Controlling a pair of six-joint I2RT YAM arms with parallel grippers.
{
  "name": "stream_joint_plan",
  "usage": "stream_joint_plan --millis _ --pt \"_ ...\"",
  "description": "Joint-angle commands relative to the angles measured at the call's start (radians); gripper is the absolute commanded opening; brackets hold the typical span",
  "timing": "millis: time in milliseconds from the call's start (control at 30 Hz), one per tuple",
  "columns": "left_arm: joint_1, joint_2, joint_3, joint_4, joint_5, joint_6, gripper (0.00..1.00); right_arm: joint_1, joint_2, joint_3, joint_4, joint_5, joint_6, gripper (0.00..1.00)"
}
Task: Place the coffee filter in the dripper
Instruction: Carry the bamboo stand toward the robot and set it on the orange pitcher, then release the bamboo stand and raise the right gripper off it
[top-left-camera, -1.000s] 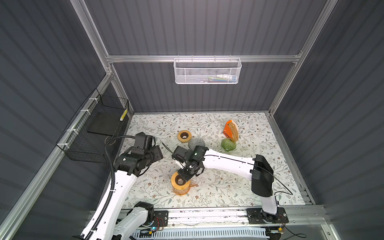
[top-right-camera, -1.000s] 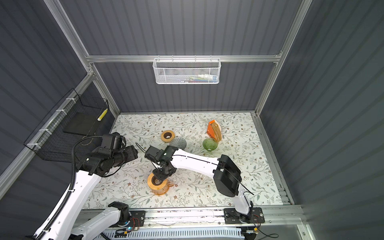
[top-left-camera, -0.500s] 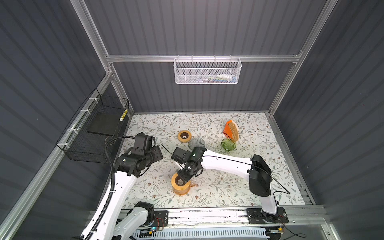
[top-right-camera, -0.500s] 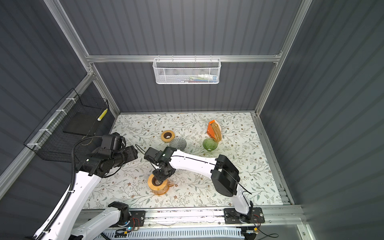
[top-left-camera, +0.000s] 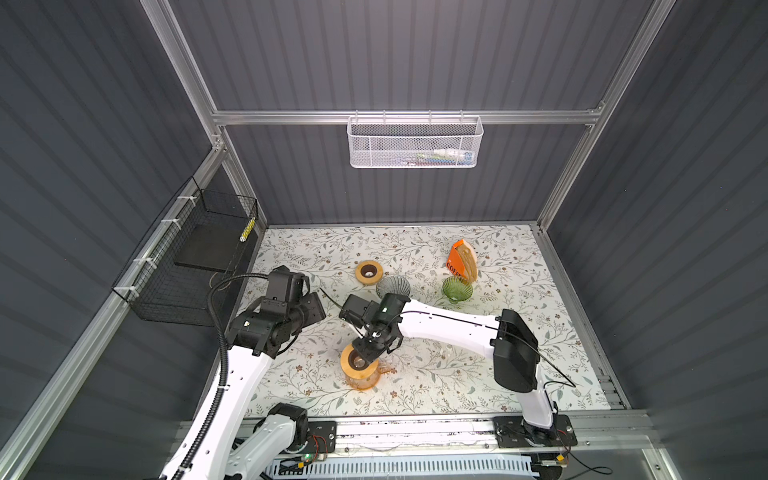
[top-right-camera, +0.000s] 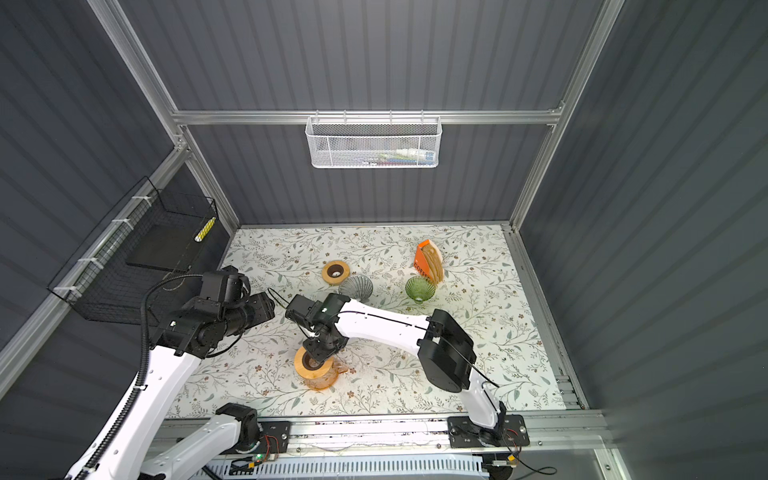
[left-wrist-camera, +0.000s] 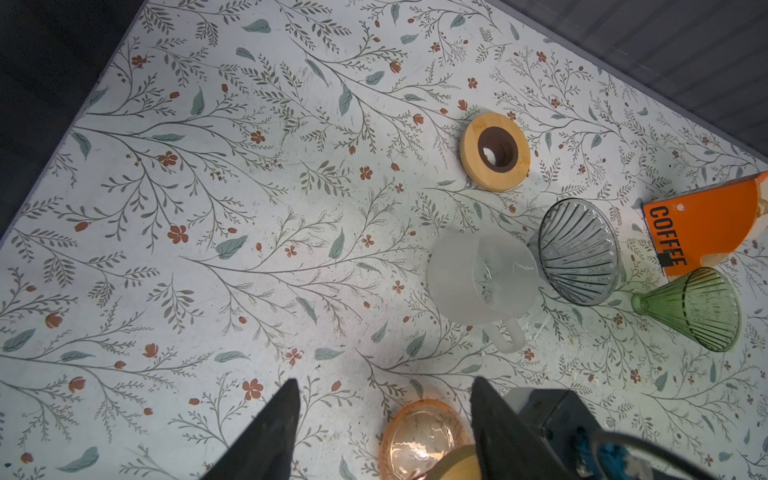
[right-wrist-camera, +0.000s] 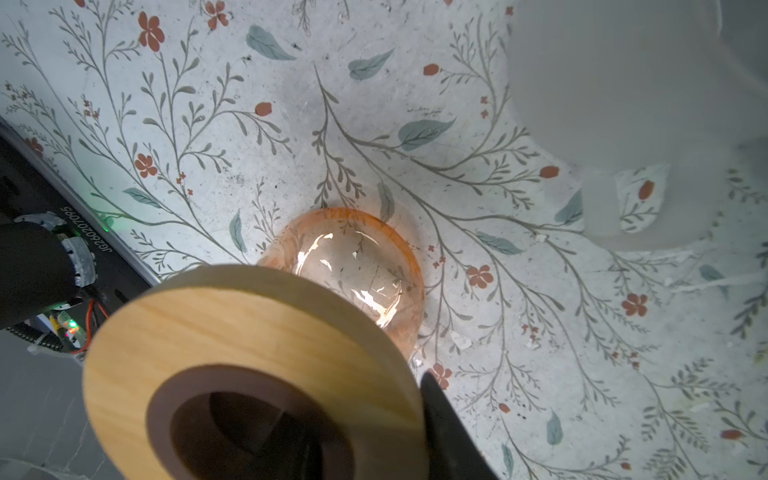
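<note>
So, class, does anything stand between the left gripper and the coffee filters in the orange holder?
Yes. The open left gripper faces the coffee filters in their orange holder. A frosted mug and the grey dripper lie on that line, and in both top views the right arm's wrist hangs there too.

Bright, even overhead light fills the bench (top-left-camera: 316, 249); shadows beneath the arms are soft. Glare glints on the amber carafe (right-wrist-camera: 357, 270). Close to the right wrist lens the frosted mug (right-wrist-camera: 623, 83) blurs; the left claw (left-wrist-camera: 385, 380) is a dark silhouette.
</note>
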Motion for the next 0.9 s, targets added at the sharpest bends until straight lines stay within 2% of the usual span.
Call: stream_joint_plan --millis 0,867 --pt "0.006 -0.015 -0.005 -0.005 -0.013 0.009 0.66 0.005 0.01 0.024 -0.017 0.017 0.011 0.29" --pt "0.006 -0.023 -0.004 0.004 -0.014 0.013 0.67 0.011 0.024 0.026 -0.023 0.039 0.007 0.41"
